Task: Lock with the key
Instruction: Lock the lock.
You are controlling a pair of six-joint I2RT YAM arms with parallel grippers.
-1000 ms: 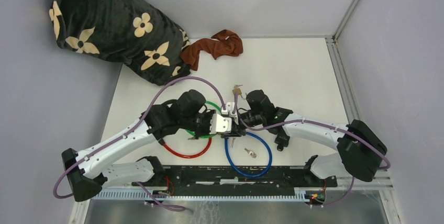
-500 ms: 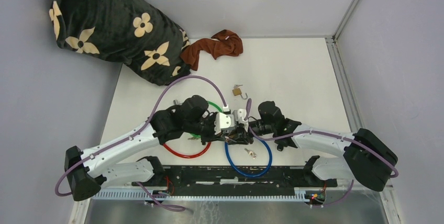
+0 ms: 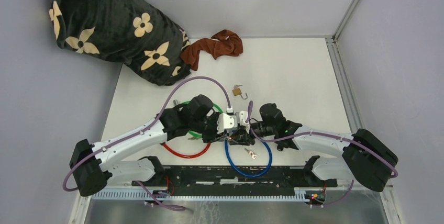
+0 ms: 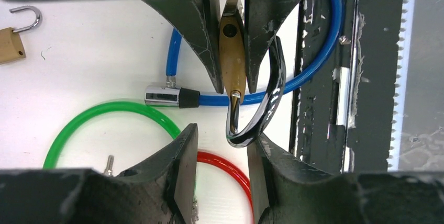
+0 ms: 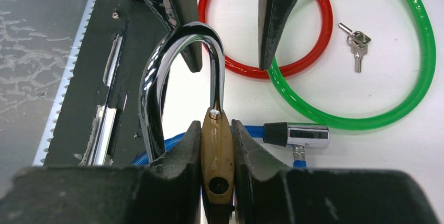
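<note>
A brass padlock (image 5: 217,153) is pinched by its body between the fingers of my right gripper (image 5: 216,145), which is shut on it. Its chrome shackle (image 5: 170,67) stands open, the free leg hanging outside the body. My left gripper (image 4: 222,148) faces it with jaws open; the shackle's bend (image 4: 251,130) rests against the right finger (image 4: 267,177). In the top view both grippers meet at the padlock (image 3: 240,139) above the blue cable. One key (image 3: 251,153) lies inside the blue loop. A small key bunch (image 5: 358,43) lies inside the green loop.
Blue (image 3: 248,164), red (image 3: 183,153) and green (image 3: 212,106) cable locks lie looped around the grippers. A second small brass padlock (image 3: 238,91) lies open behind them. A brown cloth (image 3: 214,46) and a dark flowered blanket (image 3: 110,25) sit at the back. The black rail (image 3: 235,174) runs along the near edge.
My left gripper has opened and let go of the shackle. Both arms came nearer the front edge earlier in the second, carrying the padlock over the blue cable.
</note>
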